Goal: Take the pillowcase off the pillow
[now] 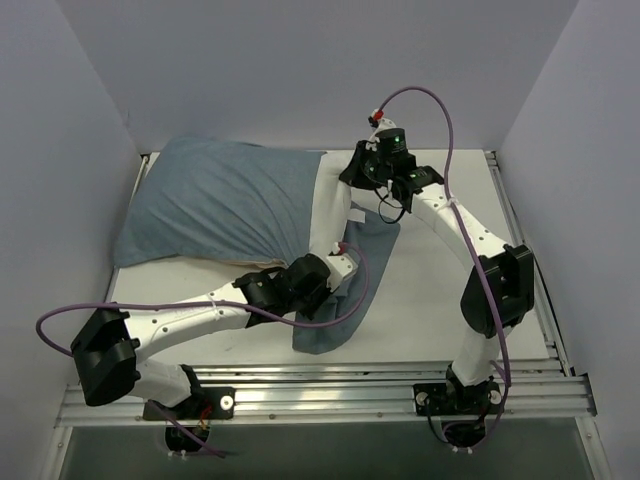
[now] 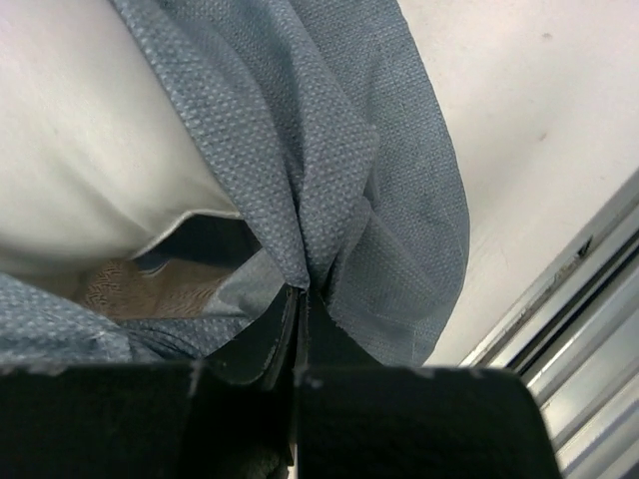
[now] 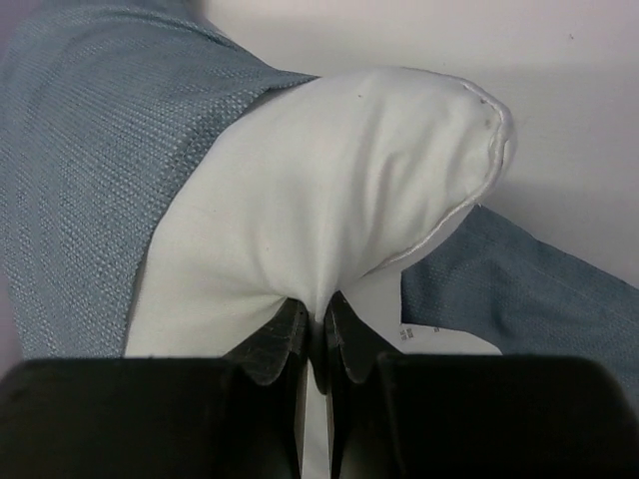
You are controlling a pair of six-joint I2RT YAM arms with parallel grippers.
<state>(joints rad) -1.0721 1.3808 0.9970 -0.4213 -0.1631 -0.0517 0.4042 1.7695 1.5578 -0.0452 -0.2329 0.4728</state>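
pillowcase (image 1: pixel 215 205): large soft blue woven fabric cover, lying at ten o'clock on the table in the overhead view and bulging with the cushion inside. its open mouth faces three o'clock, and a loose flap trails toward five o'clock, flat on the tabletop.
pillow (image 1: pixel 330 205): plump plain white rectangular cushion, mostly inside the cover, with only its three o'clock end bared at the mouth.
left gripper (image 1: pixel 340 258): black two-finger tool near the table's centre, at the six o'clock side of the bared end. in its wrist view the fingers (image 2: pixel 265 344) are clenched on a gathered fold of the pillowcase (image 2: pixel 369 150) at its edge, with the pillow (image 2: pixel 90 150) at ten o'clock of the pinch.
right gripper (image 1: pixel 358 175): black two-finger tool at the twelve o'clock side of the bared end. in its wrist view the fingers (image 3: pixel 275 344) are pinched tight on a tuck of the pillow (image 3: pixel 329 190), whose corner rises at one o'clock. the pillowcase (image 3: pixel 80 150) lies at nine o'clock and again at four o'clock.
lining (image 2: pixel 130 289): beige patterned inner face of the cover, showing in the gap under the cushion in the left wrist view.
table (image 1: pixel 430 300): flat white tabletop between pale walls.
rail (image 1: pixel 330 392): ribbed aluminium rail along the six o'clock edge, carrying both arm bases.
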